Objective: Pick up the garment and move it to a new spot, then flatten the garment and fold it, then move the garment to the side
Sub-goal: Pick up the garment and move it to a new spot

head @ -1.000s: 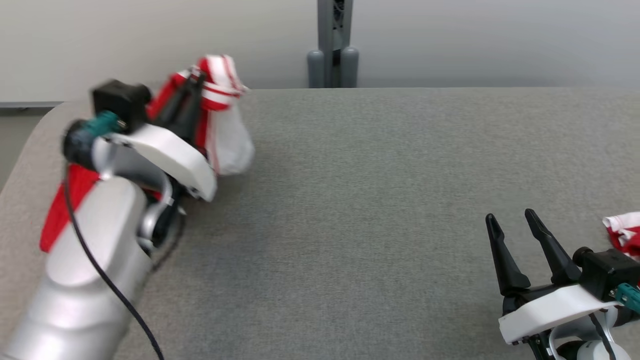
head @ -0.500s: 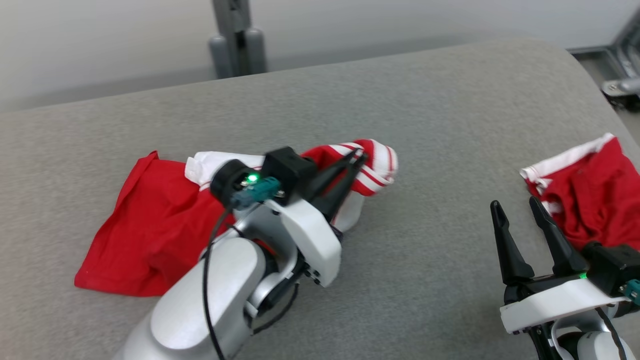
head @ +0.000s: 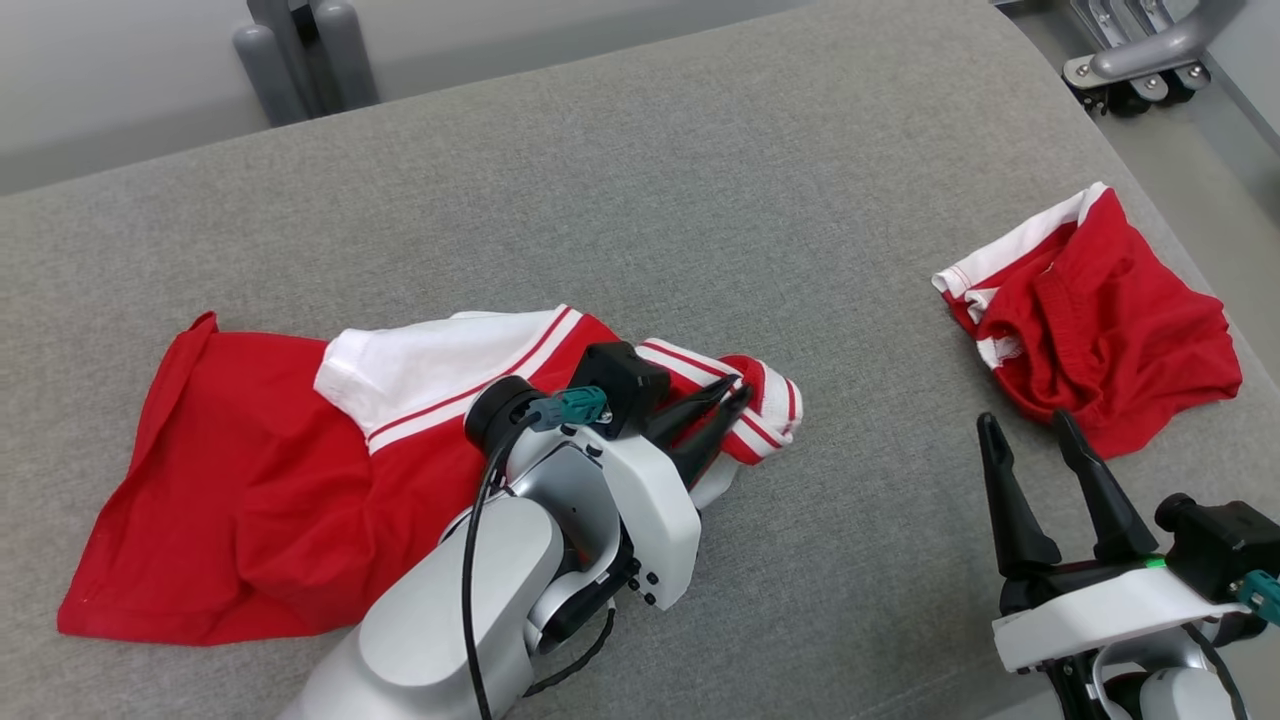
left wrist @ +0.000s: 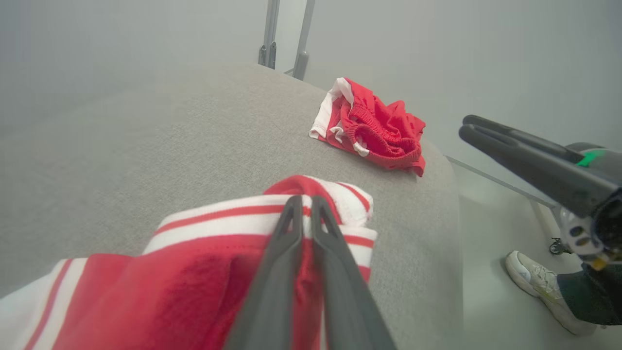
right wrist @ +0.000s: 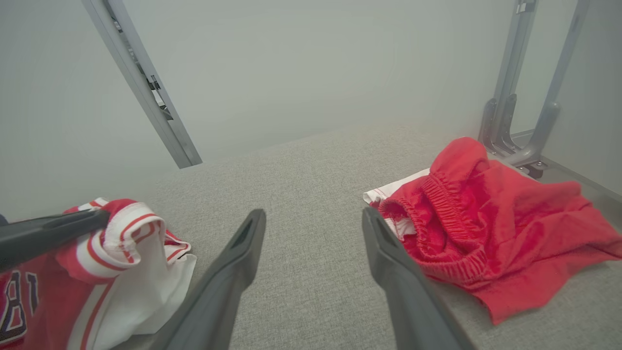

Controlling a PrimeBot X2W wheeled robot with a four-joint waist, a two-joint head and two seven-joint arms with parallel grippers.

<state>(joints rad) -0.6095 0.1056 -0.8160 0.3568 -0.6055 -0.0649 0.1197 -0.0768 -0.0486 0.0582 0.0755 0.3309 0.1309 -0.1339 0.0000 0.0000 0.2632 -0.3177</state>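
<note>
Two dark fingers of the left end effector are pressing together on the striped red-and-white hem of the garment, holding that bunched edge raised off the grey counter while the rest of the red jersey is lying spread out toward the robot's left. Well apart on the right, the right end effector is hovering with its fingers spread wide and gripping nothing, just short of the crumpled red shorts lying near the counter's right edge.

Soft matt cloth jersey, rough grey woven table cover, knit shorts
</note>
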